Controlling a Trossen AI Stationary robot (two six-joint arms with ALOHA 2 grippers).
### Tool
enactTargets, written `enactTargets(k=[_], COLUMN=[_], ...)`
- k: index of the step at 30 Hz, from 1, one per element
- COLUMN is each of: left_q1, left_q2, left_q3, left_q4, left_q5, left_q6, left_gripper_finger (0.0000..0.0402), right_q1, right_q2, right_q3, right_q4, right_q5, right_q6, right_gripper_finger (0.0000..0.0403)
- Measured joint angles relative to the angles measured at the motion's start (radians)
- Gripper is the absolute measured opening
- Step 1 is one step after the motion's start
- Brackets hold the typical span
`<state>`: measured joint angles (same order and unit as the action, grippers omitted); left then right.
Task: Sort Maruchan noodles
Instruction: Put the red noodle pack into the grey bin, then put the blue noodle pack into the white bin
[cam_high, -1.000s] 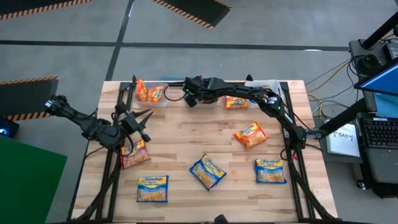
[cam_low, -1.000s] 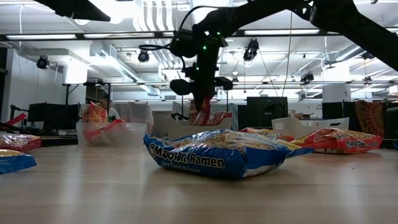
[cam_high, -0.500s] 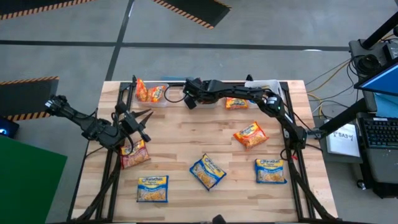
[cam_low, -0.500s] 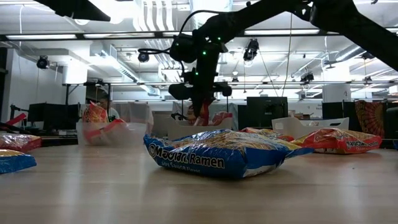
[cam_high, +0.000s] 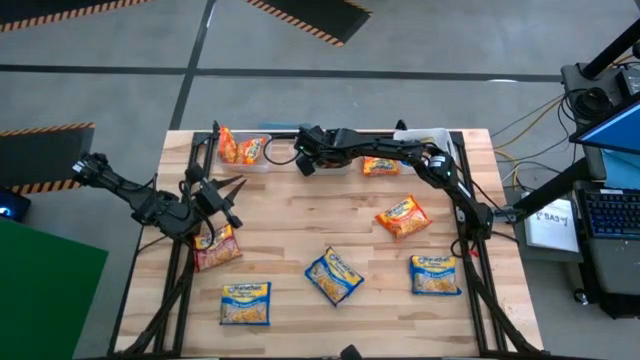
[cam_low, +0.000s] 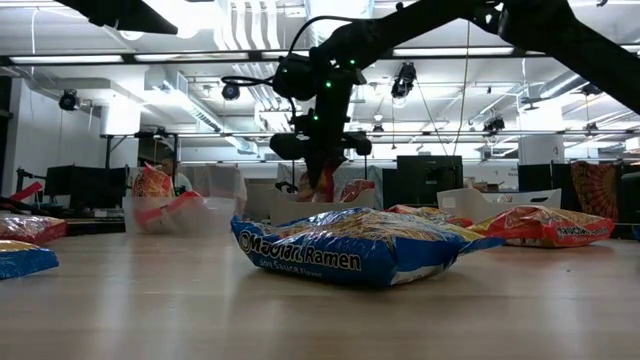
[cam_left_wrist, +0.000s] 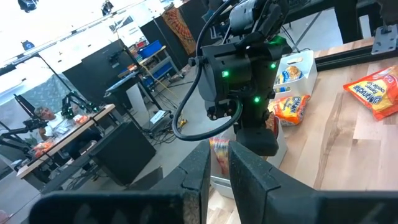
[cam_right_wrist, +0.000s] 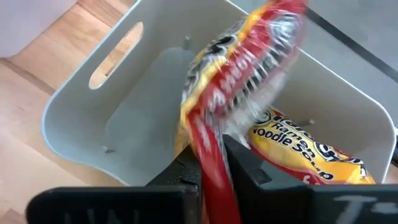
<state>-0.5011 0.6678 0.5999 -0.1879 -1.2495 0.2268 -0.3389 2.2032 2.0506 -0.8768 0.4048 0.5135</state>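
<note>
The right gripper (cam_high: 306, 160) is out over the far edge of the table, hanging above a pale bin (cam_right_wrist: 81, 118) in the middle of the far row. In the right wrist view a red ramen packet (cam_right_wrist: 242, 81) stands on edge between the dark fingers (cam_right_wrist: 245, 171), its long axis pointing straight down into the bin. The jaws look clenched on its lower edge, though whether they are just loosening I cannot tell. To the right of it lies a red-and-yellow packet (cam_right_wrist: 311, 155) flat on the bin floor, and the drop is straight down.

The left gripper (cam_high: 222, 200) waits at the left side of the table, fingers nearly together and empty, just beside a red packet (cam_high: 216, 248) lying flat. That one is the left arm's for the taking. Five more lie loose: orange (cam_high: 402, 215) at right and between the middle and right bins, blue ones in the middle (cam_high: 333, 274), near left (cam_high: 245, 301) and near right (cam_high: 435, 273).
</note>
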Motion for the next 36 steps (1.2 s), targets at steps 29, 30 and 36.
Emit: enactTargets(k=[29,30,36], left_q1=[0.0,0.0,0.0], left_q2=[0.0,0.0,0.001], left_q3=[0.0,0.0,0.0], left_q4=[-0.002,-0.002,-0.004], left_q5=[0.002,0.002,0.004], left_q6=[-0.001,-0.003,-0.021], left_gripper_finger=[0.0039,0.0039,0.0039], right_q1=[-0.003,0.003,0.074], right_q2=[-0.048,-0.066,-0.161], right_q3=[-0.001,0.0,-0.006], right_q4=[0.265,0.26,0.145], right_q5=[-0.155,-0.168,-0.255], right_q6=[-0.136,-0.154,-0.309], right_gripper_finger=[0.0009,0.0009,0.0009])
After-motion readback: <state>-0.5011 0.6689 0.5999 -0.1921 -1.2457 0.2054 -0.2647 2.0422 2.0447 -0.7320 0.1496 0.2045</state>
